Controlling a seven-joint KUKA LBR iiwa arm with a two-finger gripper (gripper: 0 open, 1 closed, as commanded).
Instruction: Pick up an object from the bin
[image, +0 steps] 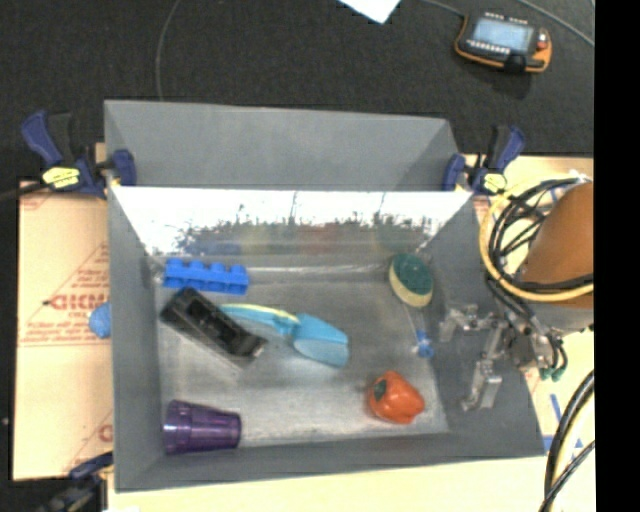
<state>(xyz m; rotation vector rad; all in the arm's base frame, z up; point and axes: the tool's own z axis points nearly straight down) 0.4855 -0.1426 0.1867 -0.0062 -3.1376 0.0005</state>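
A grey metal bin (290, 150) seen from above. The end effector (480, 372) hangs over the bin's right sloping wall; whether it is wide or narrow cannot be told. Near it, at the front right of the bin floor, lies an orange-red toy pepper (395, 398). A purple cup (200, 427) lies at the front left.

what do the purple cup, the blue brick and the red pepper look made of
Purple cup: likely hard plastic, with an even colour and a faint sheen along its side.
Blue brick: moulded plastic, with a solid colour and studs on top.
Red pepper: a toy, probably plastic or rubber. It has a glossy highlight, but which material is unclear.
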